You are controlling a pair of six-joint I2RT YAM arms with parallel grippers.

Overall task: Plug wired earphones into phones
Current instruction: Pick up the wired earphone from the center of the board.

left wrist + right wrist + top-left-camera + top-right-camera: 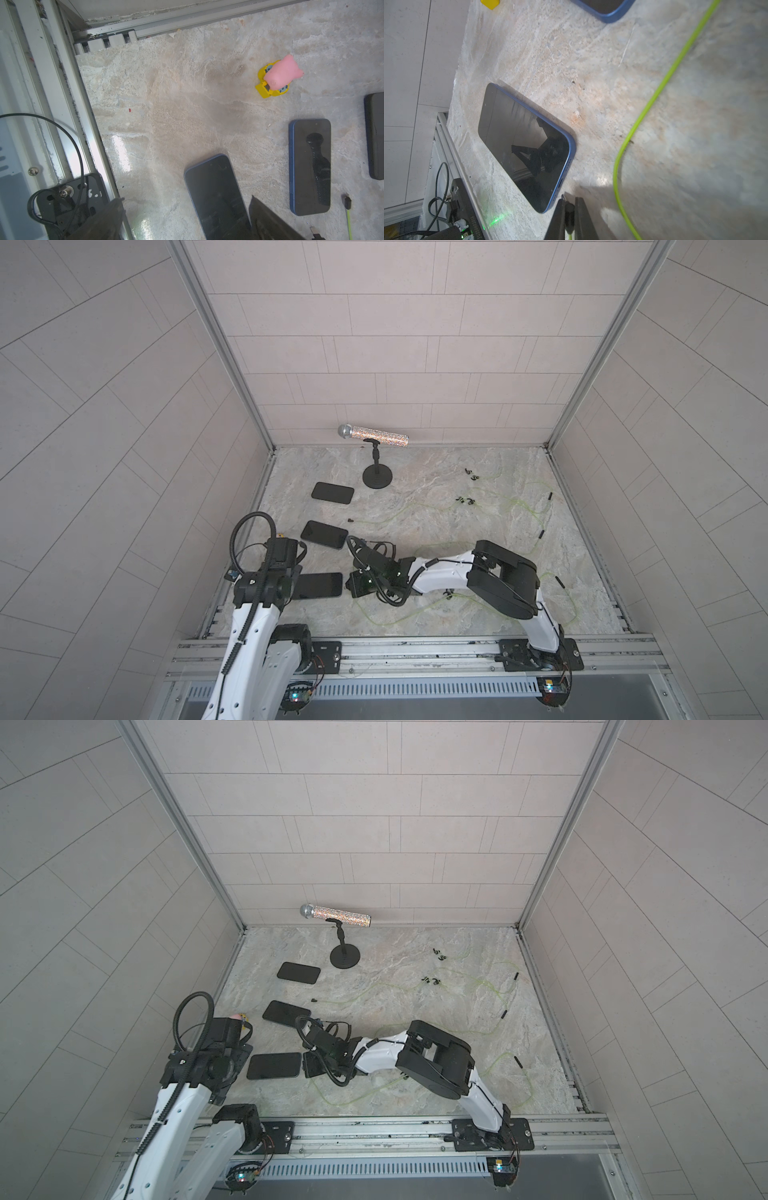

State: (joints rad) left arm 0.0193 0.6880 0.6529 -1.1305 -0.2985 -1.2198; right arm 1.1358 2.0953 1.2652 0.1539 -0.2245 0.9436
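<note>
The right gripper (568, 199) pinches the black plug (569, 207) of 1 green cable (654, 99), its tip just beside the port end of the nearest phone (519, 141). That phone's long axis runs away from the plug toward the left gripper (187, 198), which hangs wide open over the opposite end. Farther back lie the middle phone (324, 534) and far phone (332, 492), neither plugged, then loose earbuds (467, 501).

Glossy glass phones (309, 166) on somewhat shiny, stone-look tabletop (187, 93).
</note>
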